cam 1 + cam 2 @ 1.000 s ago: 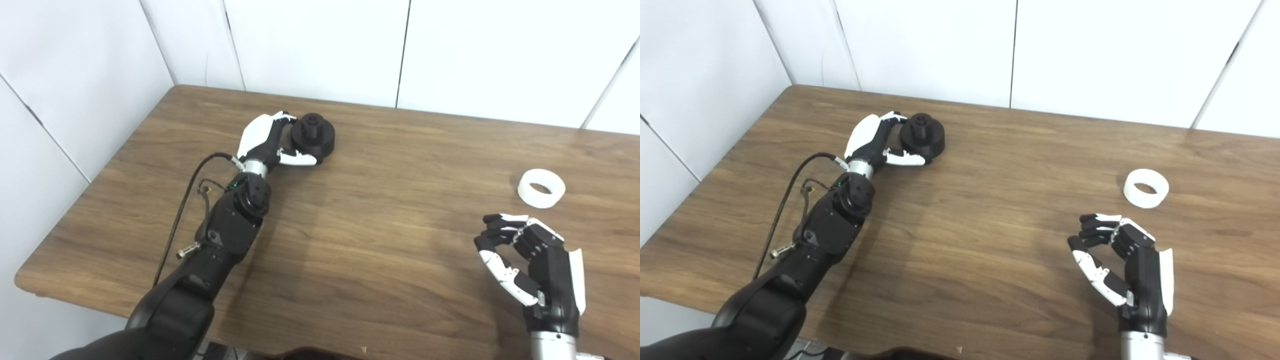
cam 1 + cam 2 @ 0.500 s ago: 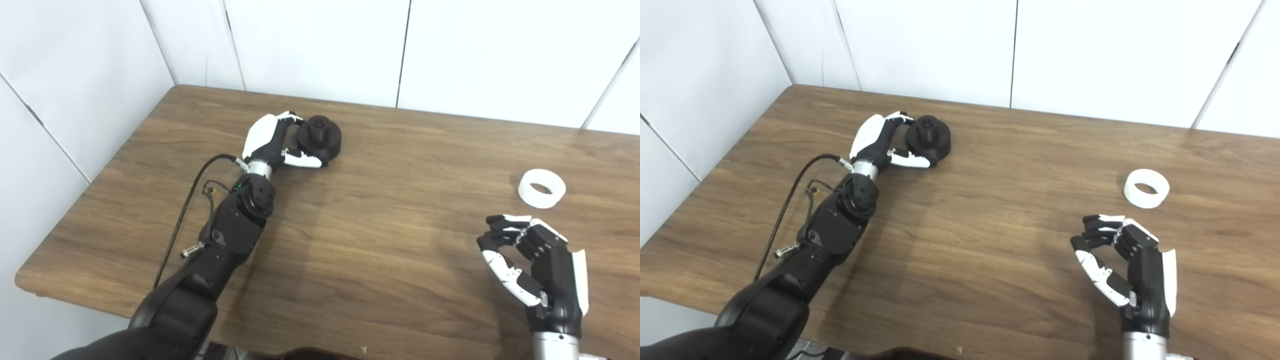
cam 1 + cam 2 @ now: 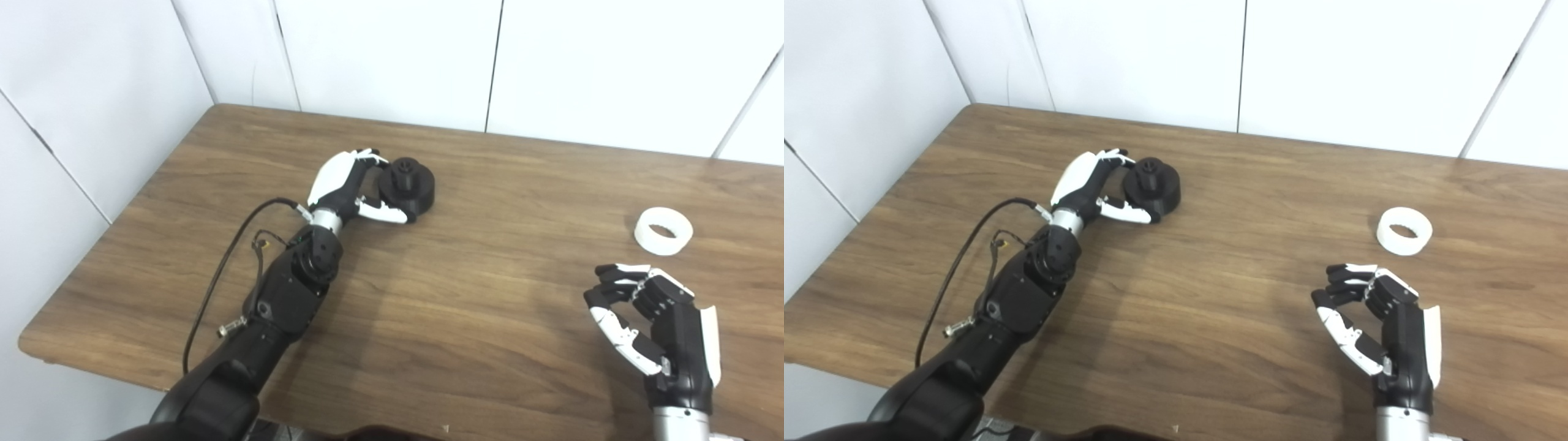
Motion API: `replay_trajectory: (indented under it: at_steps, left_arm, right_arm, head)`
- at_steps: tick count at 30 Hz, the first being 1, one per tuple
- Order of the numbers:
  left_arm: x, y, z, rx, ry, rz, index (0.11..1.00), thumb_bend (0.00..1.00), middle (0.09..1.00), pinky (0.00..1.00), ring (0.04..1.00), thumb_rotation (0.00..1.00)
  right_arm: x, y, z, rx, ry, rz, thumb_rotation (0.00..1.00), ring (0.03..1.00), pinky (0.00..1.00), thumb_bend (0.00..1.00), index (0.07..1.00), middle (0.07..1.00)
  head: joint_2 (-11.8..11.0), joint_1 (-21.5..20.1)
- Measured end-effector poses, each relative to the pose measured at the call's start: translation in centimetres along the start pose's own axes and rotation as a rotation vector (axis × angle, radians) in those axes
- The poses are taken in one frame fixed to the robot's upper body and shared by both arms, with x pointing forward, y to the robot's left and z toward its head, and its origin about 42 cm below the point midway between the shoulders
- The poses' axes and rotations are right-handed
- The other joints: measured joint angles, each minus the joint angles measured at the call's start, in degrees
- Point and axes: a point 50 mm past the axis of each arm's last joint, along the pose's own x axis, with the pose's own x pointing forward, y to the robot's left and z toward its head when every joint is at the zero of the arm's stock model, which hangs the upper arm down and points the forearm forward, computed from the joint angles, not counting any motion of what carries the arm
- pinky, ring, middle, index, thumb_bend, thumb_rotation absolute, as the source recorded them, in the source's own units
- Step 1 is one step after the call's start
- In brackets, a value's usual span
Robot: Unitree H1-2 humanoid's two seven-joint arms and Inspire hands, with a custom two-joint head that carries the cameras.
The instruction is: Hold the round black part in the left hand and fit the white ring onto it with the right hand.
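Observation:
The round black part (image 3: 409, 184), a disc with a small hub on top, sits at the table's left-middle. My left hand (image 3: 352, 190) is shut on it from its left side, white thumb along the near rim and fingers over the far rim. The white ring (image 3: 663, 230) lies flat on the table at the far right, alone. My right hand (image 3: 649, 318) hovers near the front right, just short of the ring, fingers curled but apart and holding nothing.
The wooden table (image 3: 478, 306) runs to white wall panels at the back and left. A black cable (image 3: 223, 269) loops off my left forearm over the table's left part. The table's front edge lies close under both arms.
My left hand has slid the black part to the right and a little toward me. The right hand and the white ring have stayed almost where they were.

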Motion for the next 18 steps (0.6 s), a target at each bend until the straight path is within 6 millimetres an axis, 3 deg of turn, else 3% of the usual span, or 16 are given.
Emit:
replay_trajectory:
  at_steps: [8,18]
  left_arm:
    - [-1.8,-0.5,1.3,0.014,-0.049,-0.070,0.633,0.91,0.939,1.00,0.995,0.29]
    - [-5.5,-1.4,2.6,-0.001,-0.103,-0.146,0.621,0.89,0.945,1.00,1.000,0.23]
  right_arm:
    - [0.0,0.0,0.0,-0.004,-0.001,0.001,0.16,0.519,0.44,0.51,0.497,0.598]
    - [0.0,0.0,0.0,-0.015,0.007,-0.001,0.16,0.515,0.43,0.50,0.496,0.596]
  head:
    - [0.4,-0.8]
    - [0.7,-2.3]
